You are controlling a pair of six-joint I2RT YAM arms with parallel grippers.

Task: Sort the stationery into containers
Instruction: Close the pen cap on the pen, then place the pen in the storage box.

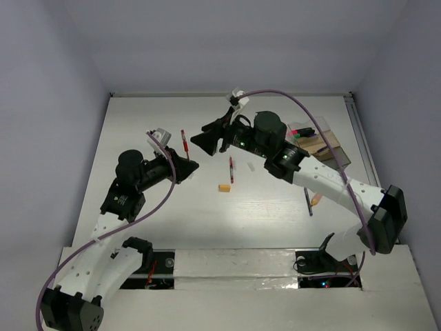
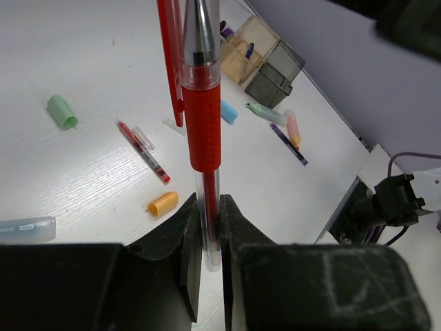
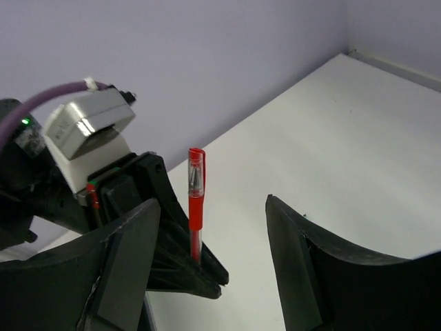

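Left gripper [image 1: 187,165] first: on the top camera I see it over the left middle of the table [image 1: 138,131], a red pen [image 1: 184,143] sticking out of it toward the far wall, though I cannot judge the grip from up here. The right gripper [image 1: 204,139] sits just beside that pen, pointing at it. A second red pen [image 1: 231,169] and an orange cap [image 1: 224,187] lie loose near the middle. The container [image 1: 322,146] stands well off to the right, partly hidden by the right arm [image 1: 331,183]

My left wrist camera settles the grip: both fingers [image 2: 189,241] are clamped on the pen's clear barrel, just below its red sleeve. This view also shows me a green cap [image 2: 62,110], a blue cap [image 2: 229,111], a green highlighter [image 2: 265,112], a pink highlighter [image 2: 293,129] and a dark pen [image 2: 288,143], all loose on the table short of the compartmented box

On the right wrist camera, its fingers [image 3: 131,262] are spread wide and hold nothing. The pen stands upright ahead of the gap, touching neither
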